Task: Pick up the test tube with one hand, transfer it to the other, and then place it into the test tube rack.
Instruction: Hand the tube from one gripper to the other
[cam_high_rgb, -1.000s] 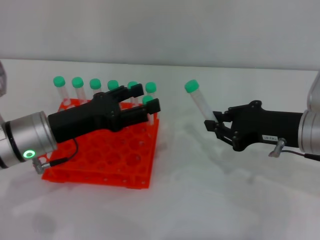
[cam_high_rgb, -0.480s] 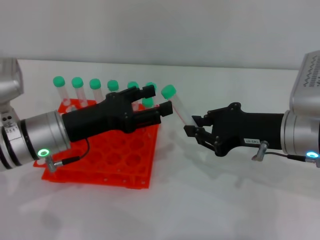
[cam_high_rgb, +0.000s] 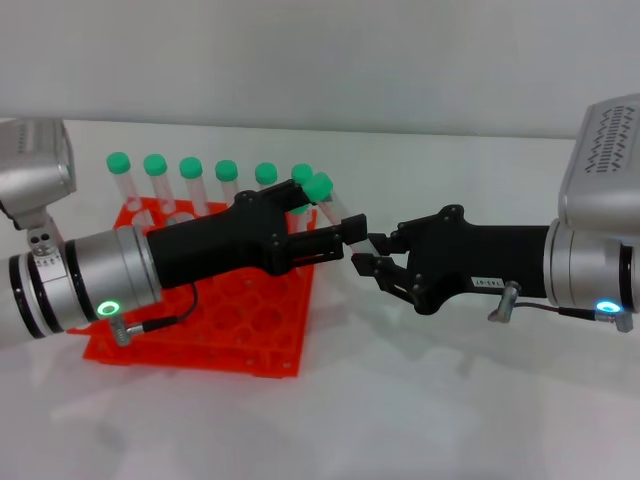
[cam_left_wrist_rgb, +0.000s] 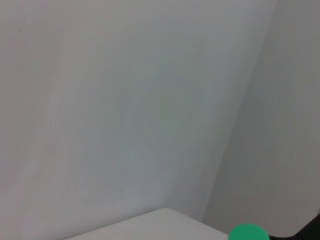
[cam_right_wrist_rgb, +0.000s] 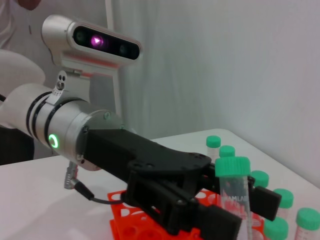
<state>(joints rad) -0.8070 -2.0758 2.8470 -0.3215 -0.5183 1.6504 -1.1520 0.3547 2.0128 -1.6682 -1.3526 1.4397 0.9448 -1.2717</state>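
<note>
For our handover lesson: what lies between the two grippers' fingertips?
In the head view, only the test tube spans the gap between the left gripper and the right gripper, above bare table.

Head view: you look forward and down over the table.
Right wrist view: close, facing the left arm.
Shared: rack (cam_high_rgb: 230, 325) (cam_right_wrist_rgb: 131, 227).

The test tube (cam_high_rgb: 331, 208) is clear, smooth plastic with a matt green cap, as are the other tubes (cam_high_rgb: 160, 180) standing in the test tube rack (cam_high_rgb: 230, 315), which is bright orange-red plastic with a slight gloss. Both the left claw (cam_high_rgb: 335, 222) and the right claw (cam_high_rgb: 368, 256) look like matt black plastic, each on a forearm of brushed silver metal with a soft sheen. The desk (cam_high_rgb: 400, 400) is white, matt and smooth.
</note>
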